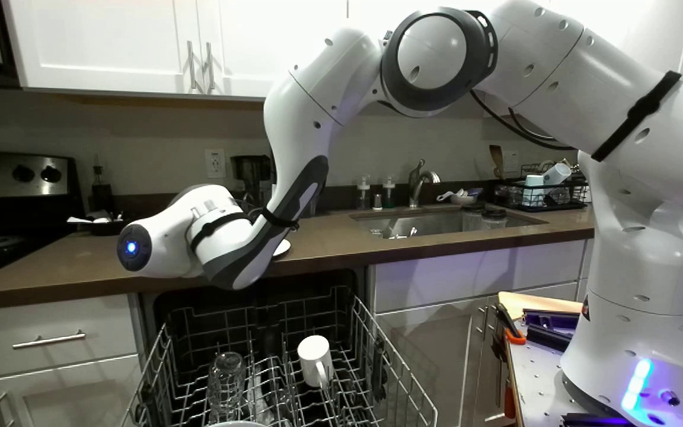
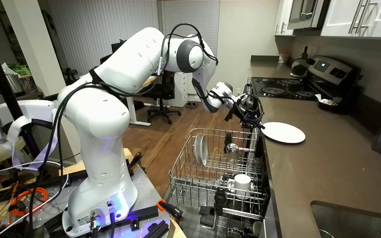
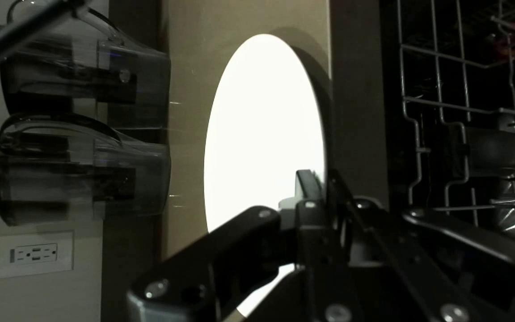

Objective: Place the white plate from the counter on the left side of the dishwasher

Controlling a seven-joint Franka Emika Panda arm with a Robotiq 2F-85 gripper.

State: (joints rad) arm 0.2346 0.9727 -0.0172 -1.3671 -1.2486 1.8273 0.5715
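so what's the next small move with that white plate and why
I'd probably lift the white plate slightly, straight up, with no sideways swing yet. The gripper looks clamped on its rim, the plate is over the counter, and the dishwasher rack sits lower, past the counter's front edge, so some clearance should help.

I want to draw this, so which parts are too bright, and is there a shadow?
Wrist view: the white plate glares, its surface detail lost, a dark shadow beside it on the counter; in an exterior view, the upper cabinets look partly washed out.
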